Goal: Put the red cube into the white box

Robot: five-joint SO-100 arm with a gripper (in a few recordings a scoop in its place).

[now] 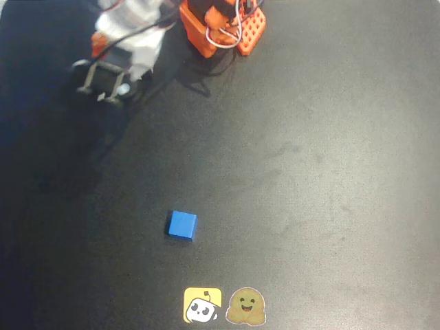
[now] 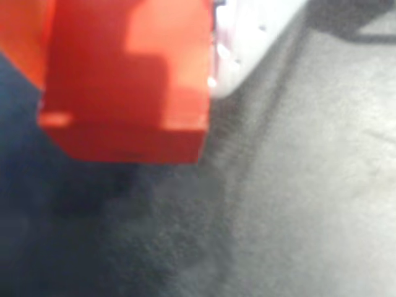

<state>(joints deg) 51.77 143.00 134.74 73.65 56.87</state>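
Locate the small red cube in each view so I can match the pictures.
Wrist view: the small bright red cube sits upper left, large and close to the lens.
Overhead view: cannot tell; it may be hidden under the blurred claw at upper left.
Shared landmark: the black table surface, seen below and right of the cube in the wrist view.

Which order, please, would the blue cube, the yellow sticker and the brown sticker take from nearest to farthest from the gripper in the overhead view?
The gripper sits at the upper left of the overhead view.
1. Blue cube: lower centre, nearest.
2. Yellow sticker: bottom edge, below the cube.
3. Brown sticker: bottom edge, right of the yellow sticker, farthest.
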